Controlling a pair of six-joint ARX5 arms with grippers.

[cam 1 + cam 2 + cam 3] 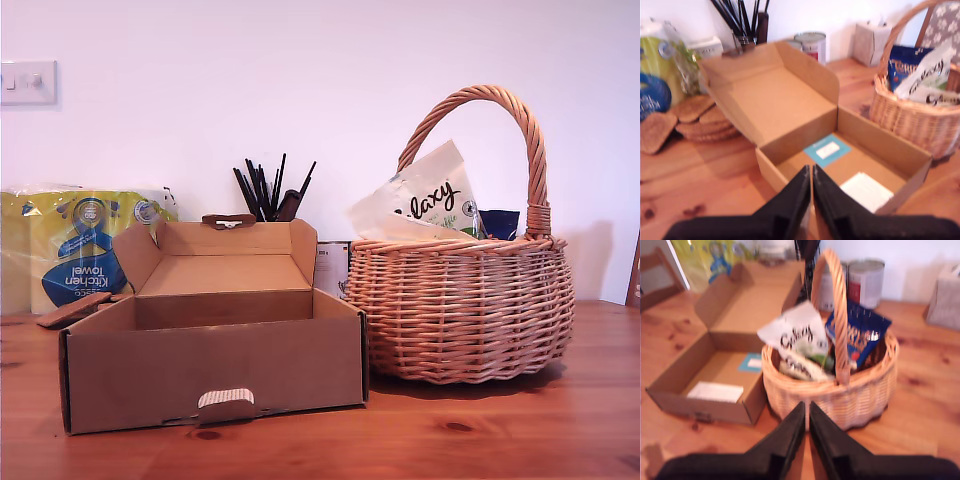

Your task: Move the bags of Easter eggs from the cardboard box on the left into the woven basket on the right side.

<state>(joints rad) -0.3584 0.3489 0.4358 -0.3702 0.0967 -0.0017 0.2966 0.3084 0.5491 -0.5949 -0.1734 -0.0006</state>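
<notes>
The cardboard box (215, 375) stands open on the exterior view's left, and its floor shows only a blue and a white label. On the exterior view's right, the woven basket (460, 310) holds a white Galaxy bag (430, 195) and a dark blue bag (498, 222). My first gripper (811, 170) is shut with nothing in it, above the front of the box (800, 137). The basket (910, 120) lies beside the box. Over the table, just short of the basket (840, 395), my second gripper (806, 407) is shut and holds nothing. Neither arm shows in the exterior view.
A yellow-and-blue kitchen towel pack (80, 245) and a holder of black sticks (268, 190) stand behind the box. Cork coasters (695, 117) lie beside it. Two tins (865, 282) and a tissue box (870, 42) sit near the wall on the wooden table (480, 430).
</notes>
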